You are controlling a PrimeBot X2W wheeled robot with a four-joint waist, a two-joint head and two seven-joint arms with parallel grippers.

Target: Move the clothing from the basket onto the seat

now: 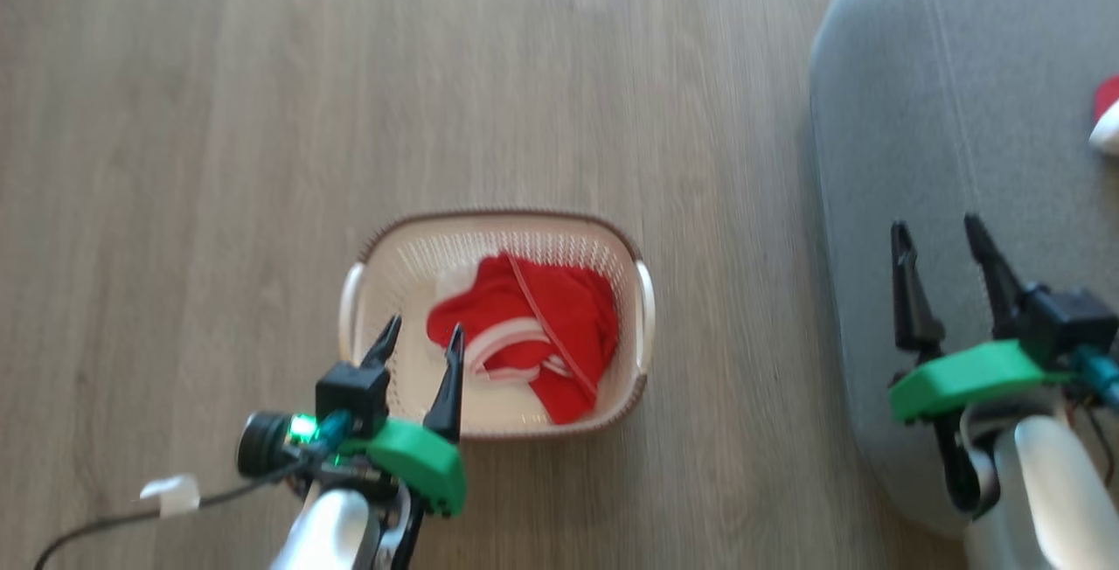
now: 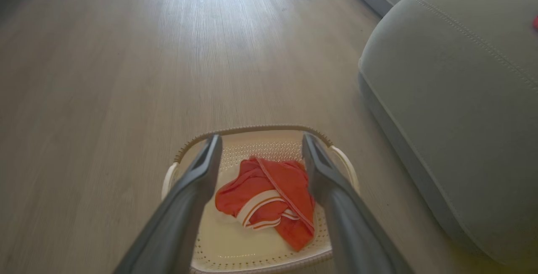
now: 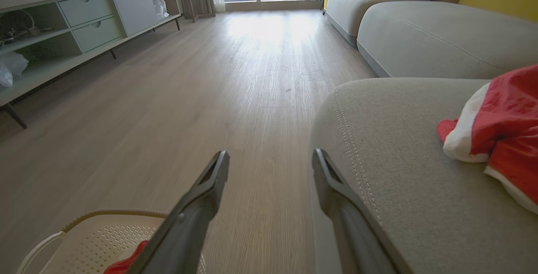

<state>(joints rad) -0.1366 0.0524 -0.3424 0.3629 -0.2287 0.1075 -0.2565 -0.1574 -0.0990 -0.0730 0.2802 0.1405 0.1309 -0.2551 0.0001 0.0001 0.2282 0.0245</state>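
I am hovering the left gripper [image 1: 424,327] over the near left part of the basket [image 1: 489,216], fingers spread wide and gripping nothing. The red garment [image 1: 533,325] is lying crumpled across the basket's middle and right, so I judge this to be the lineup for reaching down to it. I am holding the right gripper [image 1: 935,225] above the near left of the grey seat [image 1: 944,115], fingers likewise open and empty, clear of the left arm, while a second garment [image 1: 1108,115] is lying on the seat's right side and the basket is standing on the floor [image 1: 218,115] near the seat, to its left.
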